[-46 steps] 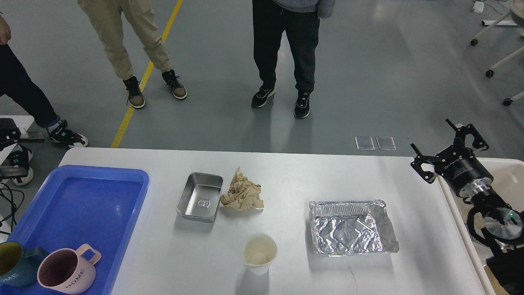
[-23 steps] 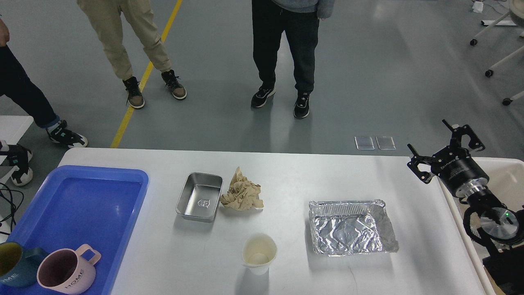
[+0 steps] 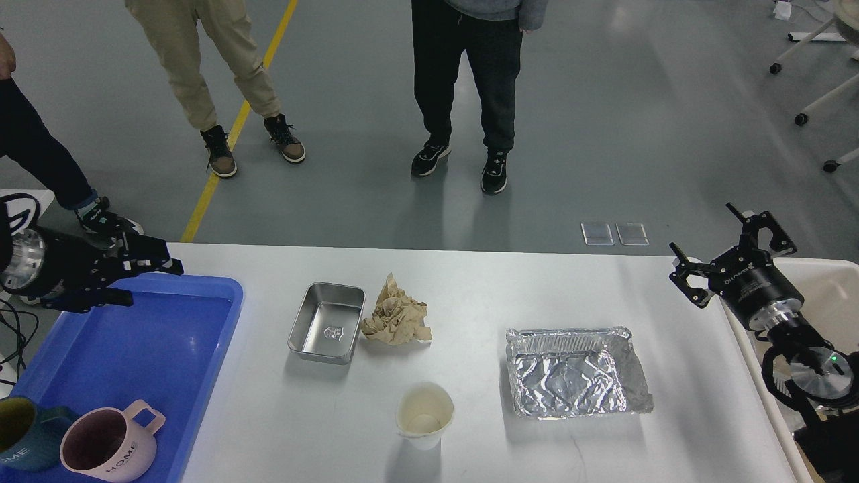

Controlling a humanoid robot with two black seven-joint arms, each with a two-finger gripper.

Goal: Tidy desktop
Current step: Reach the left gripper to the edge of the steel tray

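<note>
The white desktop (image 3: 483,282) carries a small steel tray (image 3: 327,323), a crumpled brown paper (image 3: 396,315) touching the tray's right side, an upright paper cup (image 3: 425,416) and a crinkled foil tray (image 3: 577,373). My left gripper (image 3: 156,285) hovers over the far left corner of a blue tray (image 3: 154,349), its fingers apart and holding nothing. Off the desktop's right edge, my right gripper (image 3: 702,229) is raised and open, also holding nothing.
A pink mug (image 3: 111,446) and a dark blue mug (image 3: 23,436) stand at the blue tray's near end. A cream bin (image 3: 829,288) sits beside the desktop's right edge, under my right arm. Three people stand on the floor beyond the far edge.
My left arm has come into view from the left and now reaches over the blue tray's far corner. My right gripper shifted only slightly and stays open.
</note>
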